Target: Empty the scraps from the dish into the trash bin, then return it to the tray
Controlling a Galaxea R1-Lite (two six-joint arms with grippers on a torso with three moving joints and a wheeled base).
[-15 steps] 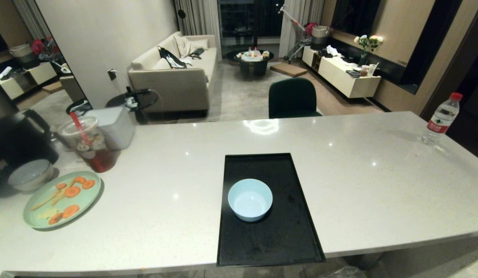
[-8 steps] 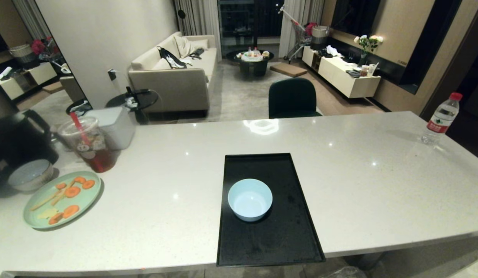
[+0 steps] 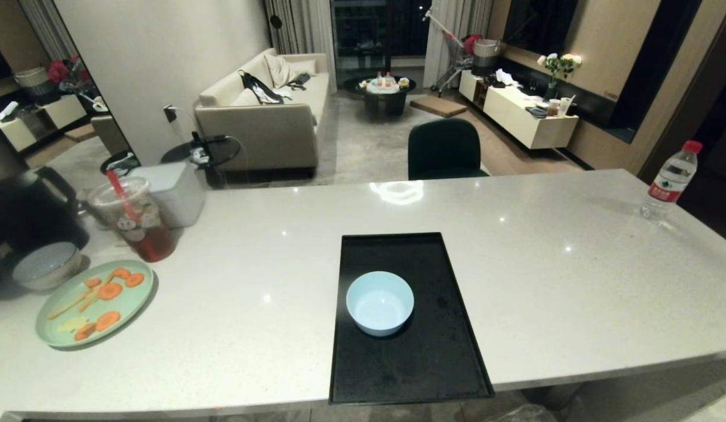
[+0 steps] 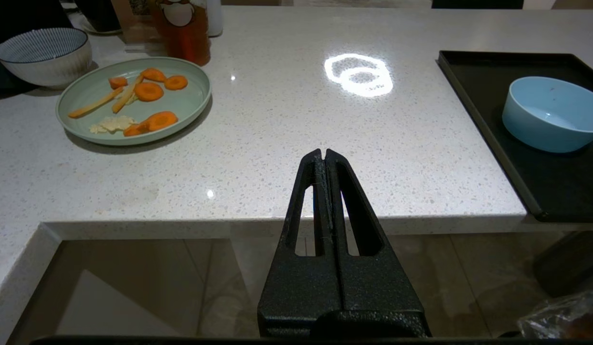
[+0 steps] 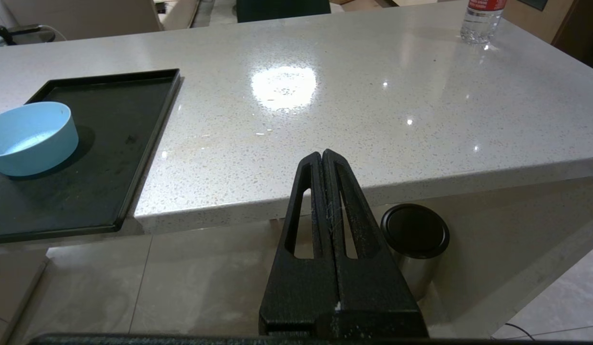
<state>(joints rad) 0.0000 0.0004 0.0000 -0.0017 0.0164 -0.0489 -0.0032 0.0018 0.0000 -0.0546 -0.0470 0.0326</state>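
dish: the pale-blue bowl (image 3: 380,302) is seen upright near the middle of the black tray (image 3: 445,375), and its inside looks bare; no scraps can be made out in it.

tray: it is laid on the pale speckled counter (image 3: 550,281), with its near edge hanging slightly past the counter's front lip.

scraps: carrot slices (image 3: 109,291) and pale strips are seen on the mint-green plate (image 3: 58,334) well to the left of the tray, not in the bowl.

trash bin: only a crinkle of clear plastic (image 4: 562,320) is caught at the corner of the left wrist view, below the counter; the bin itself cannot be confirmed. A steel bin with a black lid (image 5: 415,231) is seen on the floor under the counter's right part.

left gripper: the left gripper (image 4: 324,155) is held low in front of the counter edge, jaws pressed together, nothing held.

right gripper: the right gripper (image 5: 322,157) is likewise held in front of the counter edge, jaws closed flat, empty.

risk, wrong dish: the food-bearing plate could be taken for the dish, since the bowl appears empty.

risk, wrong bin: the lidded steel bin could be mistaken for the lined one, and anything tipped there would land on the lid.

risk, tray: the overhanging tray could be nudged off by an arm raised from under the edge.

risk, bowl: the smooth wall could slip from a shallow rim pinch.
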